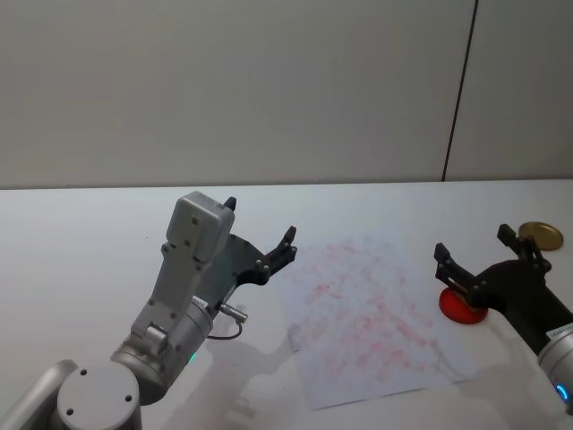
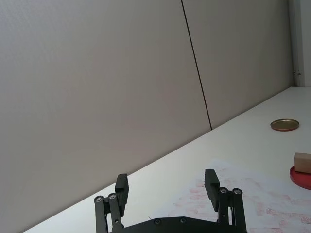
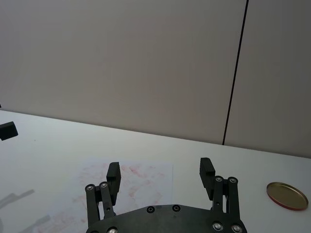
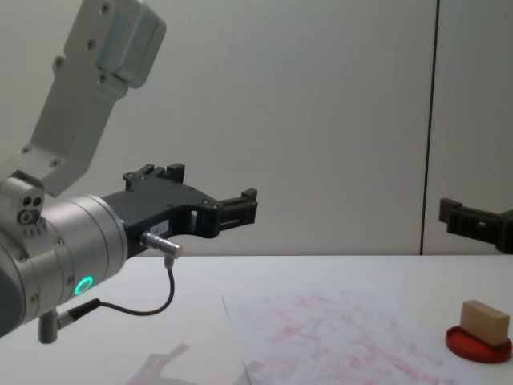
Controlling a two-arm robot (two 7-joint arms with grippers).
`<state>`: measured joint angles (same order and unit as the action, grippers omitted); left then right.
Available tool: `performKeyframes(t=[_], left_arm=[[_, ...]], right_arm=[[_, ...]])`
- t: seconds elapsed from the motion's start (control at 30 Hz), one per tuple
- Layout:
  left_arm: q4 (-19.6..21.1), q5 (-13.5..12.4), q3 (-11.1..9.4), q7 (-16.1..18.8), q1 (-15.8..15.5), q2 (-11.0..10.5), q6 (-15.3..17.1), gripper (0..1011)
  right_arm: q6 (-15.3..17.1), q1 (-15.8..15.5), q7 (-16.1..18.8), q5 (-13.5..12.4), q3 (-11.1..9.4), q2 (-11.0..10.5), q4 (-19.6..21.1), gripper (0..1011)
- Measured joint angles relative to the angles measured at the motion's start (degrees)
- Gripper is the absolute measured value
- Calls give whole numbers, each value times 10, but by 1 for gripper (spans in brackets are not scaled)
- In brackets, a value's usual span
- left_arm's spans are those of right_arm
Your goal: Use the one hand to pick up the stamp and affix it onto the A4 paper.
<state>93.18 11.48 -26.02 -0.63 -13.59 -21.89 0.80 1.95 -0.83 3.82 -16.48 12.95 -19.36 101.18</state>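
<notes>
Now we see stamp [image 4: 485, 321] resting on red ink pad [image 4: 479, 346], at 3 o'clock of A4 paper [image 1: 376, 313] in head view. Right gripper [image 1: 473, 240], jaws wide, hangs well above stamp, nearer; left gripper [image 1: 260, 221], also wide, at paper's 9 o'clock.

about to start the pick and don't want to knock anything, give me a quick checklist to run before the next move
1. Small light-tan wooden stamp block sits on the flat round red ink pad: ok.
2. Right gripper open, raised over the pad: ok.
3. Right jaws lined up with the stamp's sides: cannot tell.
4. Large white A4 paper with pinkish-red marks lies flat, nothing on it: ok.
5. Left gripper open, raised off the table at the paper's left edge: ok.
6. Round gold lid lies beyond the pad, apart from it: ok.
</notes>
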Motion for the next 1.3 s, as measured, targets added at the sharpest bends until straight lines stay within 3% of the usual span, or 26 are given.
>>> performKeyframes(t=[0.9, 1.3], left_arm=[[0, 0, 0, 0, 0, 0, 0, 993], [0, 0, 0, 0, 0, 0, 0, 993]], right_arm=[[2, 2, 3, 2, -1, 0, -4, 1001], [22, 24, 35, 10, -10, -5, -52, 1001]])
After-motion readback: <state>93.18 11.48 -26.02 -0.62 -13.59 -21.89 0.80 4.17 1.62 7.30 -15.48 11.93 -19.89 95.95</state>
